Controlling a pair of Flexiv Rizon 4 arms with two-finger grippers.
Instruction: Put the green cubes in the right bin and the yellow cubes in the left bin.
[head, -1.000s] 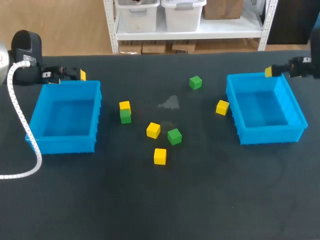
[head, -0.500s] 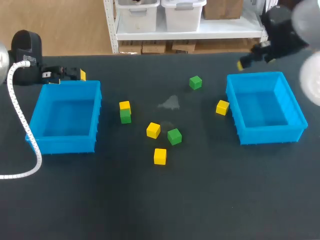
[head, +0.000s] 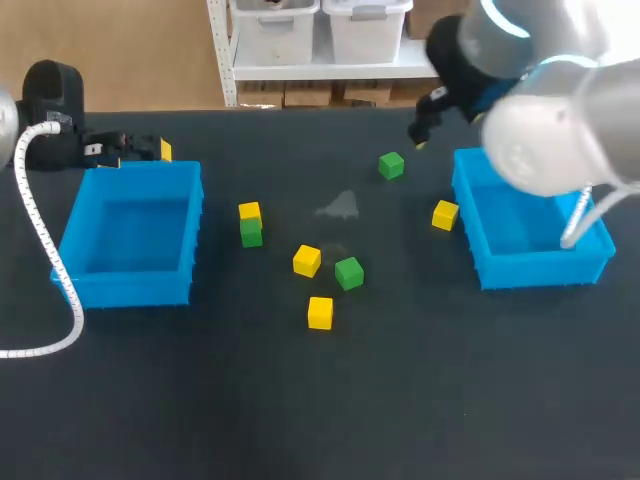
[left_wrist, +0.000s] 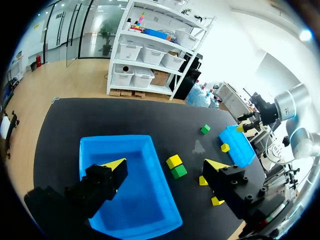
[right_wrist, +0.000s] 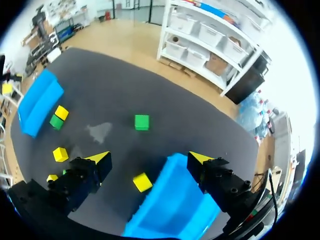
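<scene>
Two blue bins stand on the dark table: the left bin (head: 130, 285) and the right bin (head: 530, 272). A green cube (head: 391, 165) lies alone at the back, and a yellow cube (head: 445, 214) lies beside the right bin. A yellow cube (head: 250, 212) touches a green cube (head: 251, 233). In the middle lie a yellow cube (head: 306, 261), a green cube (head: 348, 272) and a yellow cube (head: 320, 312). My left gripper (head: 150, 150) hangs open over the left bin's far edge. My right gripper (right_wrist: 150, 157) is open and empty, high above the back green cube (right_wrist: 142, 122) and the right bin (right_wrist: 175, 205).
My right arm (head: 540, 100) looms large over the right bin's far side. A white ribbed cable (head: 40, 240) runs from the left arm along the table's left side. A pale smudge (head: 340, 206) marks the table behind the middle cubes.
My right arm has swung to the left, from the right bin's far right corner to above its far left corner, near the back green cube. The left arm and the cubes are still.
</scene>
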